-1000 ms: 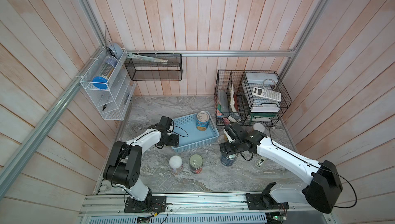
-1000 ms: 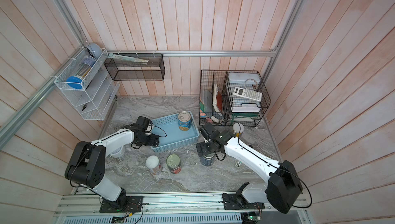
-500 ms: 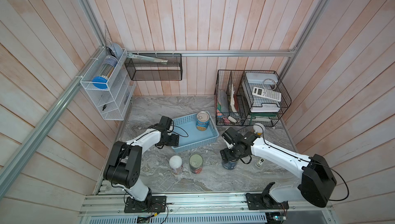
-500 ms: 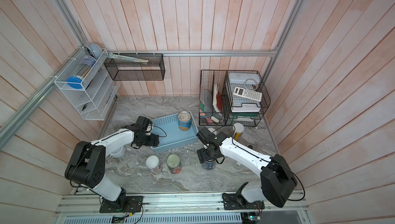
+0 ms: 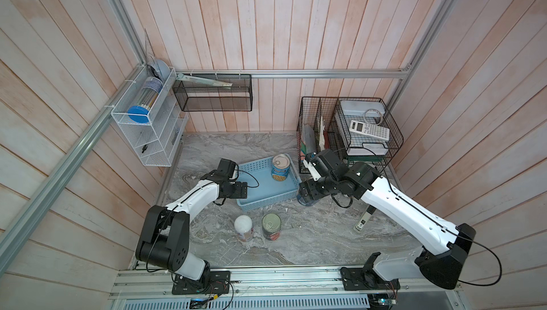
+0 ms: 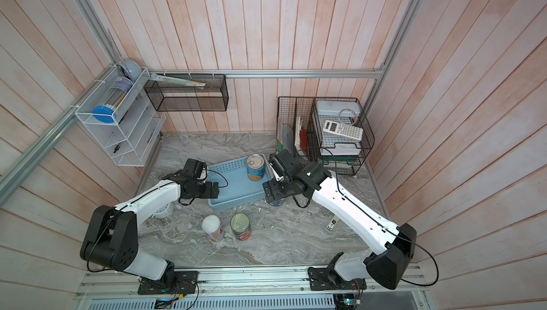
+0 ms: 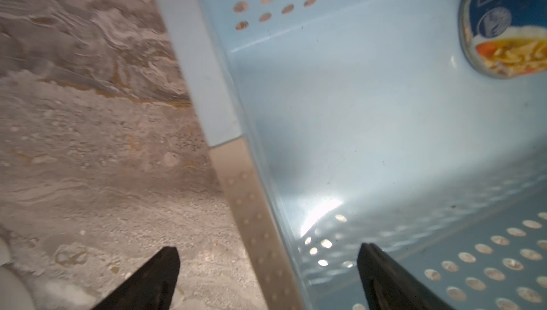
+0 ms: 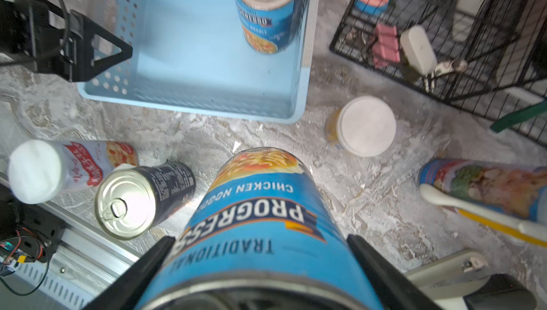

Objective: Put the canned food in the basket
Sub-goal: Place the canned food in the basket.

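- The blue-labelled can (image 8: 254, 219), marked "Progresso", sits between the two fingers of the right pincer (image 8: 259, 240). The fingers press on both its sides, so the pincer grips the can, spread to the can's width.
- In a top view this can (image 5: 307, 203) is mostly hidden under the pincer. Its base is clear of the marble table (image 5: 319, 234).
- The basket (image 5: 266, 203) rests on the table just ahead of the right pincer's fingertips, and its near corner is close to the held can.
- A second blue can (image 8: 266, 12) stands upright inside the basket, in the back corner at the end nearest the right pincer.
- The left pincer (image 7: 268, 249) stands wide at the basket's opposite end and holds nothing. It straddles the wall there, with one finger outside over the marble and one inside.
- A yellow-labelled can (image 8: 365, 125) with a white lid stands on the table just beside the held can, between the right pincer and the black wire organiser (image 5: 313, 122).
- A red-labelled can (image 5: 270, 230) with a silver lid and a white-lidded pinkish can (image 5: 243, 227) stand close together on the table, apart from both pincers.
- A calculator (image 5: 369, 130) lies in the organiser, beyond the right pincer.
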Controlling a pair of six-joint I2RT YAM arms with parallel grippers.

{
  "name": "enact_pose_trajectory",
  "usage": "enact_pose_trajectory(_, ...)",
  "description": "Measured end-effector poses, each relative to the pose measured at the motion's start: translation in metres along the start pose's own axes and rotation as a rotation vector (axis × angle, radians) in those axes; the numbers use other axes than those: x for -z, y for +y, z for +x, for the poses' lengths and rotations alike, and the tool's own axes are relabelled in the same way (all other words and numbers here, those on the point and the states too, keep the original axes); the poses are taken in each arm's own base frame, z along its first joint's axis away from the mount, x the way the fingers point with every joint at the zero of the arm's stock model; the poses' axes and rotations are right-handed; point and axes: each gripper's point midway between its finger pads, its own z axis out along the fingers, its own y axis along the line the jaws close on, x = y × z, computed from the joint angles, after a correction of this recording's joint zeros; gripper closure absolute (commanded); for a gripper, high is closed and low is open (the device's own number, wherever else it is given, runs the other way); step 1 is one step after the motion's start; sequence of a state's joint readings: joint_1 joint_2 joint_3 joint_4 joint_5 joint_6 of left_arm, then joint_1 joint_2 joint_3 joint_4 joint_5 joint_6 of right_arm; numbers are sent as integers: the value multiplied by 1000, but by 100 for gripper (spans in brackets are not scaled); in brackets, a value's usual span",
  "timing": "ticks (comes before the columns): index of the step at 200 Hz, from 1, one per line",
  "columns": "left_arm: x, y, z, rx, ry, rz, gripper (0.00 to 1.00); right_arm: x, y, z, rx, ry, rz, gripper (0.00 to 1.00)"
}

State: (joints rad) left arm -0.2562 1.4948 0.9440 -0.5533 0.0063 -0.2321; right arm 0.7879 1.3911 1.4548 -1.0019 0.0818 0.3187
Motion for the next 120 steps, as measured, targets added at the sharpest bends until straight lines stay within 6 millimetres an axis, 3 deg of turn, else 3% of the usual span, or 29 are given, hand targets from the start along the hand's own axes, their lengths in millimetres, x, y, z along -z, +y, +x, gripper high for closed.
enact_pose_trajectory(19,29,15,-16,48,-113,-49,0,-4,3,-26,22,-23,-7,36)
enact_pose_trajectory(33,63,23,-31,75,-235,-68,0,-17,3,-44,29,-29,-4,36)
enact_pose_trajectory(58,131,16,-51,95,-442,-22,0,-55,2,-63,49,-4,14,36)
enact_pose_trajectory(74,162,4,-57,92,-517,24,0,-79,0,-67,63,31,26,35)
enact_pose_trajectory(92,177,-13,-51,79,-534,78,0,-101,-1,-66,80,70,31,34)
enact_pose_trajectory(120,173,-35,-28,60,-472,131,0,-122,-4,-65,93,110,31,34)
